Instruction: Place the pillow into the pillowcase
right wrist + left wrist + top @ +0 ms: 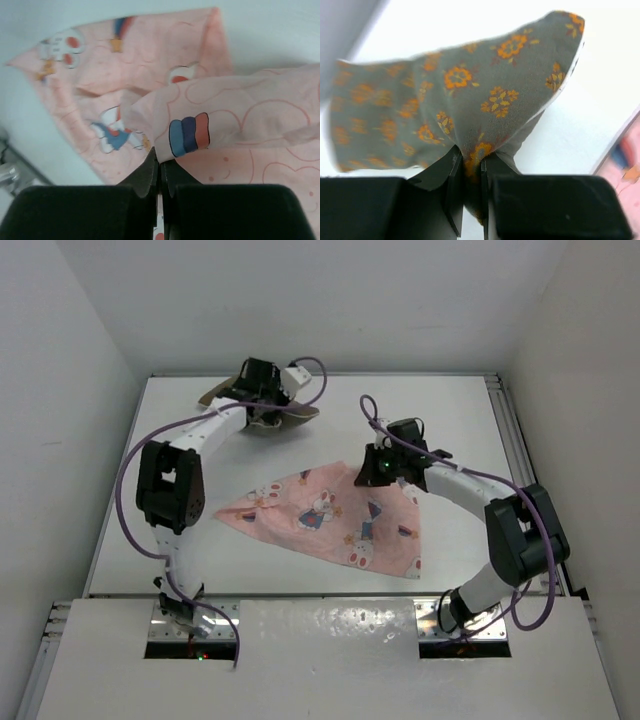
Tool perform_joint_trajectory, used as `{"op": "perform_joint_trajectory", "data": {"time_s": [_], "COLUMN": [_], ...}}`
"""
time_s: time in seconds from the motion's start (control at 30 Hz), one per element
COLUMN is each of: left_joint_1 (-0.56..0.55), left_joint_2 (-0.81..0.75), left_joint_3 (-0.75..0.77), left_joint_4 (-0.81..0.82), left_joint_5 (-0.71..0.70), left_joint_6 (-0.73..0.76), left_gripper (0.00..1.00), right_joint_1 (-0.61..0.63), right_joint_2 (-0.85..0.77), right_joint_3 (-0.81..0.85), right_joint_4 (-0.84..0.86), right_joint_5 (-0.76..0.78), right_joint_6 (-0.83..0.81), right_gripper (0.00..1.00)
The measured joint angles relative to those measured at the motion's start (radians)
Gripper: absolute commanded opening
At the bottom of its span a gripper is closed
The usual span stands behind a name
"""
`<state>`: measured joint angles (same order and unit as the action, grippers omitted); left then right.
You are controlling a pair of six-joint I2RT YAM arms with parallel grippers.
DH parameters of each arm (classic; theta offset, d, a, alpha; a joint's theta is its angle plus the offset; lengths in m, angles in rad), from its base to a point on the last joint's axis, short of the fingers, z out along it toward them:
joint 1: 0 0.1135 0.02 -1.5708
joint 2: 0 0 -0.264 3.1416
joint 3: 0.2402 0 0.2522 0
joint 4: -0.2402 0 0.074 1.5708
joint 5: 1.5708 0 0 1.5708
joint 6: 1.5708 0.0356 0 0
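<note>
Two grips are on, so I read this as the pick-up step. One pillow (470, 95) is held up at eleven o'clock over the table (450, 410), its edge pinched in the left end effector (472, 172). One pillowcase (330, 525) lies near centre, spreading toward five o'clock. The right end effector (160, 167) is pressed together on a fold at its one o'clock corner (one layer or both, I cannot tell). Next call, as I judge it: let go of that fold and move the right end effector away, then carry the pillow across.

A white table (450, 420) sits between plain white walls (330, 300).
</note>
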<state>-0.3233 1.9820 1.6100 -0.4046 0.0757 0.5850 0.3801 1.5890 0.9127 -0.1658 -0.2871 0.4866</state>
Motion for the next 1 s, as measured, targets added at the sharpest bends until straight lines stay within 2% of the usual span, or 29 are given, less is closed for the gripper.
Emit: {"op": "perform_joint_trajectory", "data": {"time_s": [0.07,0.1,0.13,0.2,0.23,0.27,0.37,0.43,0.6,0.8,0.93,0.97,1.0], "left_joint_1": [0.018,0.024,0.028,0.031,0.031,0.029,0.016,-0.005,-0.114,-0.298,-0.389,-0.407,-0.421], "left_joint_2": [-0.011,-0.022,-0.038,-0.07,-0.085,-0.097,-0.13,-0.138,-0.114,-0.006,0.045,0.052,0.056], "left_joint_3": [0.073,0.098,0.121,0.169,0.193,0.218,0.288,0.337,0.49,0.723,0.778,0.777,0.765], "left_joint_4": [-0.044,-0.058,-0.075,-0.111,-0.125,-0.138,-0.171,-0.194,-0.24,-0.204,-0.153,-0.146,-0.142], "left_joint_5": [0.03,0.041,0.05,0.064,0.072,0.079,0.099,0.108,0.153,0.195,0.282,0.317,0.357], "left_joint_6": [0.002,0.002,0.002,0.0,-0.005,-0.01,-0.025,-0.039,-0.066,-0.074,-0.108,-0.12,-0.127], "left_gripper": [0.0,0.0,0.0,0.0,0.0,0.0,0.0,0.0,0.0,0.0,0.0,0.02,0.09], "right_joint_1": [0.023,0.033,0.04,0.046,0.045,0.04,-0.002,-0.052,-0.176,-0.201,-0.202,-0.202,-0.203], "right_joint_2": [0.003,0.009,0.02,0.053,0.069,0.077,0.057,-0.006,-0.257,-0.547,-0.756,-0.798,-0.84], "right_joint_3": [0.008,0.014,0.023,0.05,0.066,0.075,0.067,0.027,-0.012,-0.033,-0.058,-0.059,-0.06], "right_joint_4": [0.056,0.086,0.121,0.179,0.196,0.202,0.214,0.192,-0.001,-0.19,-0.275,-0.291,-0.306], "right_joint_5": [-0.076,-0.114,-0.161,-0.237,-0.268,-0.288,-0.306,-0.254,0.016,0.346,0.568,0.616,0.663], "right_joint_6": [0.003,0.008,0.016,0.045,0.055,0.068,0.078,0.082,0.044,0.03,0.047,0.054,0.057], "right_gripper": [0.0,0.03,0.34,0.57,0.9,0.99,0.99,0.99,0.99,0.99,0.99,0.99,0.99]}}
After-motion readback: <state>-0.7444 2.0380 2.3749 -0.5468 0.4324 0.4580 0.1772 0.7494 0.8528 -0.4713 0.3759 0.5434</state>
